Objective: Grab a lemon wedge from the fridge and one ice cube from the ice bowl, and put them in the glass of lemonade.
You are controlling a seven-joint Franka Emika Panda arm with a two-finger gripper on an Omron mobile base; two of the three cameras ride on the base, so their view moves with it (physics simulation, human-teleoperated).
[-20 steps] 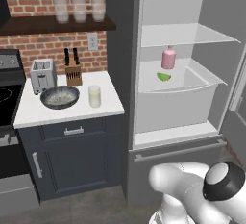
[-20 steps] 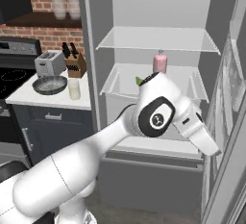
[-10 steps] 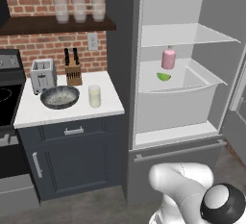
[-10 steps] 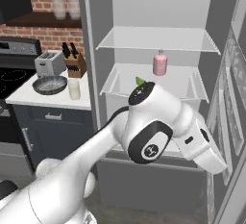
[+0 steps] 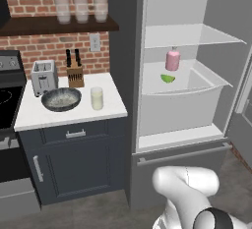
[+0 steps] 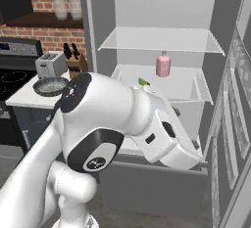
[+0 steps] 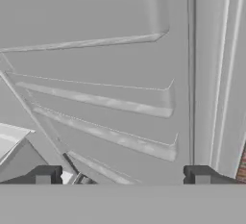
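Note:
The fridge (image 5: 124,75) stands open. On its middle shelf lies the small green lemon wedge (image 5: 168,78), next to a pink bottle (image 5: 173,60). The wedge (image 6: 143,82) peeks out just above my arm in the right base view. On the white counter left of the fridge, the glass of lemonade (image 5: 97,98) stands beside the dark ice bowl (image 5: 61,99). My gripper (image 7: 123,176) is open, its fingertips (image 7: 45,175) wide apart with nothing between them. It faces the shelves inside the fridge door, well below and to the right of the wedge.
The open fridge door (image 6: 235,124) hangs at the right, close to my hand. A toaster (image 5: 44,76) and a knife block (image 5: 75,73) stand at the back of the counter. Three tall glasses (image 5: 81,4) sit on the wall shelf. A stove (image 5: 7,100) is at the far left.
My arm has swung lower and to the left, and its elbow has sunk to the bottom edge of the left base view. The gripper stays open. The things have not moved.

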